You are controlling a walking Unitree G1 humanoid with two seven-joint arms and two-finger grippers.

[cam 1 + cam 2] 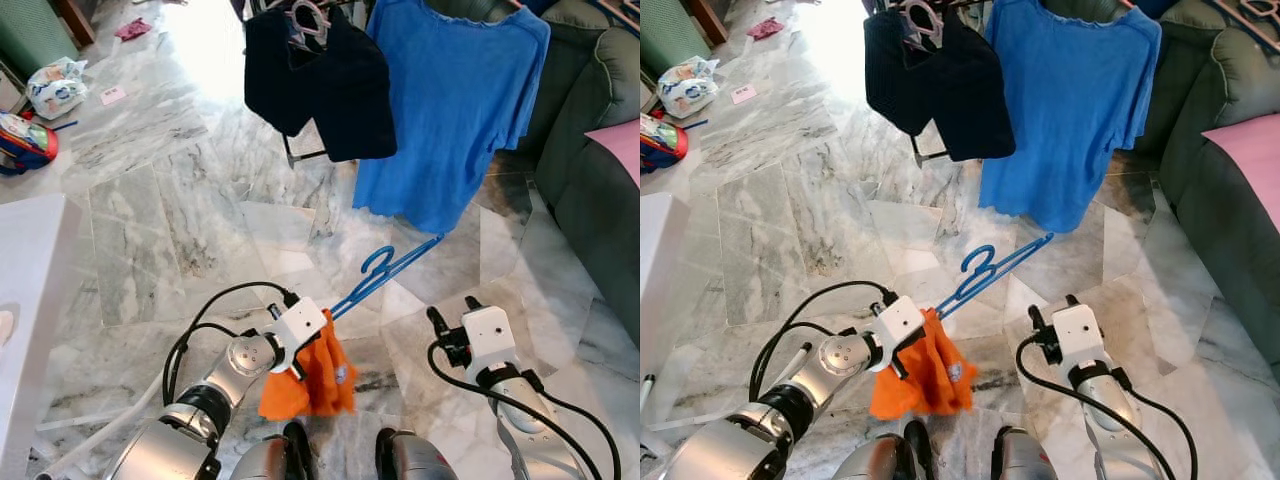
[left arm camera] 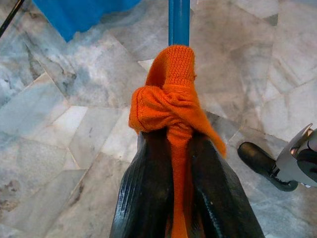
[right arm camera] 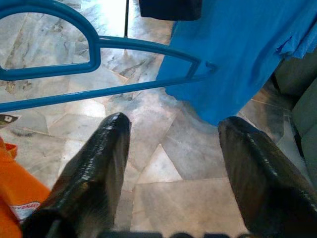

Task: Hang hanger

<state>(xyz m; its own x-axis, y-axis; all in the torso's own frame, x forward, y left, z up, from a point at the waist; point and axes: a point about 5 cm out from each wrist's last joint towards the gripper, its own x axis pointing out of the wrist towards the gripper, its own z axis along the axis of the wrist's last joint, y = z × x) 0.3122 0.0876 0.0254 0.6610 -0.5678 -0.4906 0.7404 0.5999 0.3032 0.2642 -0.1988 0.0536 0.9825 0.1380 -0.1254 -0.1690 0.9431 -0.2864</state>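
Left eye view: left pincer clamps blue hanger with orange garment, frame centre. Right pincer wide, idle. Carry step; next, lift hook toward rack upper frame.

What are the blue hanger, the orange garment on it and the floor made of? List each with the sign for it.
Blue hanger: probably plastic; smooth, evenly coloured, moulded thin bars.
Orange garment: knitted fabric, matte; fine ribbing shows where it bunches at the left end effector, which is shut on it.
Floor: polished stone tiles, likely marble; grey veining and bright glare.
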